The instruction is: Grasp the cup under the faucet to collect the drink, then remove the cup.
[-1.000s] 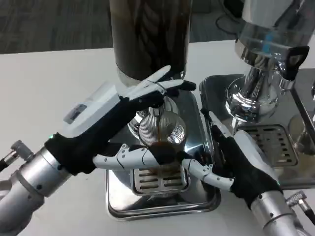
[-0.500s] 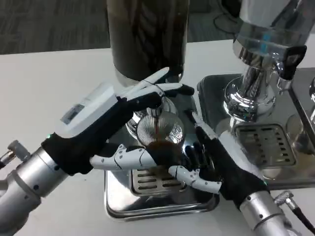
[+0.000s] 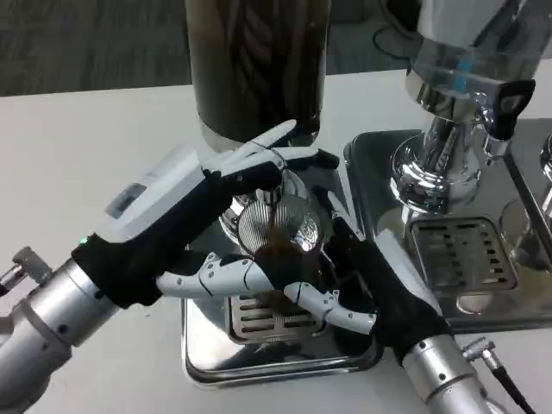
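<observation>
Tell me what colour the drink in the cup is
Dark brown, seen best in the head view, in the cup under the faucet.

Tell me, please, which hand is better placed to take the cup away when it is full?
Probably the right hand: its fingers are already close beside the cup. The left hand is busy up at the faucet, where the drink is flowing.

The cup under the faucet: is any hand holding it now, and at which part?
No hand holds the cup yet; the right hand is open and nearing it from the right. The left hand presses the faucet lever above; it does not hold the cup.
</observation>
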You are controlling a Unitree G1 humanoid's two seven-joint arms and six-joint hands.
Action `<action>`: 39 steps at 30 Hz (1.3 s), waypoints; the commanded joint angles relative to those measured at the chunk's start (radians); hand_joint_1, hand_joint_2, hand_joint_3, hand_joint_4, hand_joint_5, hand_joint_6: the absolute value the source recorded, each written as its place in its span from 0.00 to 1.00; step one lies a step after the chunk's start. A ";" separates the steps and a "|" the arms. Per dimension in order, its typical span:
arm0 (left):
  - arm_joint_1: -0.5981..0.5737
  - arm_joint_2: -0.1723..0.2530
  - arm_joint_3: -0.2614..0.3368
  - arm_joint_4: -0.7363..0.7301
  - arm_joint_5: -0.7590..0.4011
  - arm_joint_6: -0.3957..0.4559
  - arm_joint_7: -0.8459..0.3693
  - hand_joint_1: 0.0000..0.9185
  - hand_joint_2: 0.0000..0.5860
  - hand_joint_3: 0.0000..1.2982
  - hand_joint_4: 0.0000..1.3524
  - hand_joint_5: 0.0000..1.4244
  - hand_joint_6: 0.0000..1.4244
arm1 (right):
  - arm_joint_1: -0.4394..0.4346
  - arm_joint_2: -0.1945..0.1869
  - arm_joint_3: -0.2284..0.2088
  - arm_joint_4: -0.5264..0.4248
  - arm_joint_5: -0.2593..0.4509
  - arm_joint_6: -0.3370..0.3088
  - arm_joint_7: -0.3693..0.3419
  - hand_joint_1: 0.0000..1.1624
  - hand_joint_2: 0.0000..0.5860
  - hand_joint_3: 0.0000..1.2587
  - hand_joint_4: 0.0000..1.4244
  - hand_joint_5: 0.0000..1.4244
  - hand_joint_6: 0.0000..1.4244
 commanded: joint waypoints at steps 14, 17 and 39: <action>0.119 -0.036 0.129 0.038 0.148 -0.063 0.208 0.00 0.26 0.07 0.00 0.07 0.02 | -0.062 -0.008 0.011 0.121 0.021 -0.110 0.027 0.49 0.33 0.00 0.00 0.00 0.14; 0.152 -0.059 0.196 0.027 0.218 -0.077 0.309 0.00 0.28 0.06 0.00 0.07 0.01 | -0.058 -0.003 0.008 0.120 0.028 -0.114 0.026 0.49 0.33 0.00 0.00 0.00 0.14; 0.398 -0.211 0.332 0.319 0.215 -0.116 0.604 0.00 0.37 0.11 0.00 0.13 0.05 | -0.089 0.052 0.022 0.214 0.014 -0.157 -0.026 0.63 0.30 0.00 0.00 0.07 0.24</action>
